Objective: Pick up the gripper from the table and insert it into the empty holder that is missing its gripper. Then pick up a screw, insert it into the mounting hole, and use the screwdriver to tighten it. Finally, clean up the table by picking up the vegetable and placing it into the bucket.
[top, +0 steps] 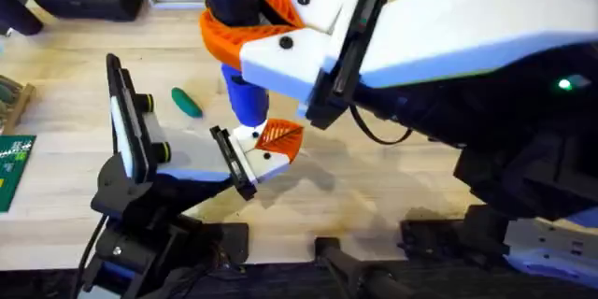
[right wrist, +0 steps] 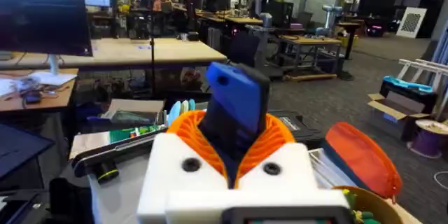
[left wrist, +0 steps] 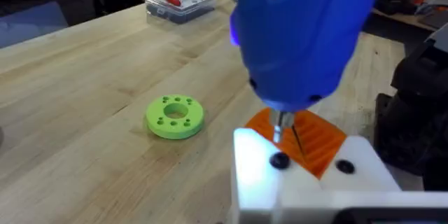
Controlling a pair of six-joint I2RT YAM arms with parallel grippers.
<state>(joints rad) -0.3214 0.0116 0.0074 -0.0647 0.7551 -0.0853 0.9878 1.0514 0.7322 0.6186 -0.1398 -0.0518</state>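
I read the long orange plastic gripper [top: 280, 136] as already seated in the white angular holder [top: 250, 161], part of my left gripper [top: 245, 163]. My right gripper [top: 250, 33], clamped on the thick blue cylindrical screwdriver [top: 241, 47], sets its tip at the black screw [left wrist: 279, 160]; tightening looks underway. Farther off, the dark green vegetable pod [top: 187, 103] lies on the table, cleanup pending.

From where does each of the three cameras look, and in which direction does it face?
Overhead: above the table, looking down; both arms show, the right tool gripping the thick blue cylindrical screwdriver.
Left wrist: low over the table, facing the screwdriver tip and round lime-green disc.
Right wrist: faces the room; its fingers clamp the screwdriver.
Shared: the screwdriver.
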